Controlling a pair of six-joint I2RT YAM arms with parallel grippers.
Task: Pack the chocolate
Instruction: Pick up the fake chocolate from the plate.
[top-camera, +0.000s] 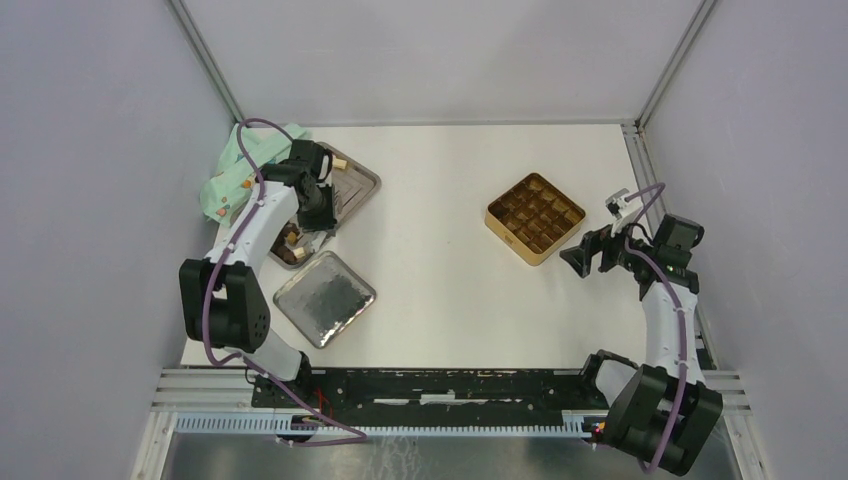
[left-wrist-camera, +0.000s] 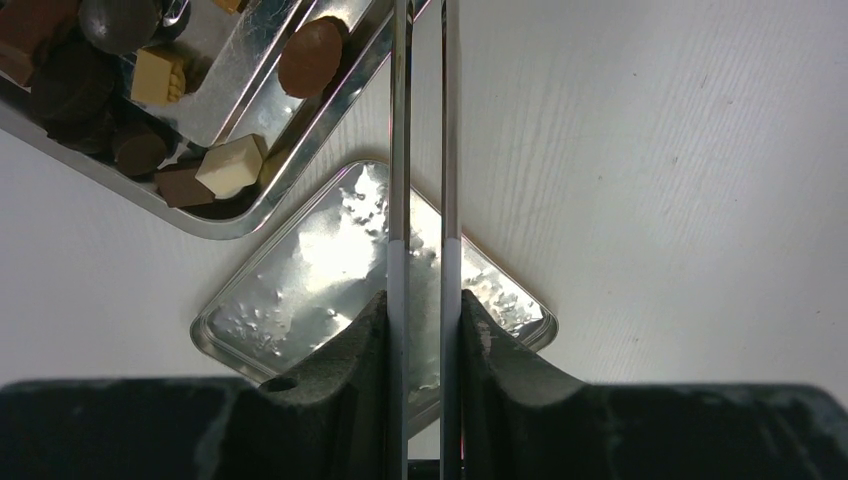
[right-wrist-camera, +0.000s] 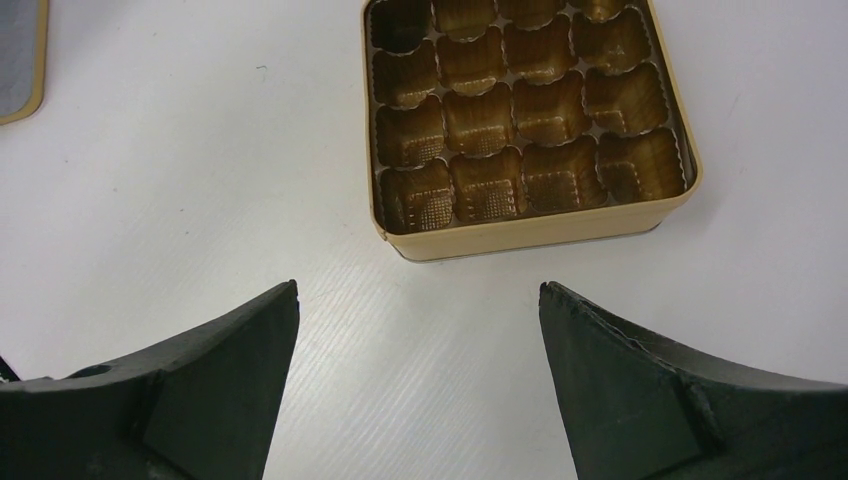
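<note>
The chocolate (left-wrist-camera: 231, 165), dark, light brown and cream pieces, lies heaped in a shiny metal tray (left-wrist-camera: 300, 170) at the left; it also shows beside the left arm (top-camera: 290, 246). My left gripper (left-wrist-camera: 424, 300) (top-camera: 318, 205) hangs over that tray's edge, shut on metal tongs (left-wrist-camera: 399, 150). The tongs' two thin blades stand slightly apart and their tips run out of view. The gold square tin (top-camera: 535, 217) (right-wrist-camera: 530, 110) sits at the right with bare cells. My right gripper (top-camera: 590, 255) (right-wrist-camera: 418, 290) is open just in front of the tin, holding nothing.
A second metal tray (top-camera: 323, 297) (left-wrist-camera: 300, 290) without chocolate lies nearer the left arm's base. A mint-green bag (top-camera: 235, 170) sits at the back left against the wall. Grey walls close in the table on three sides.
</note>
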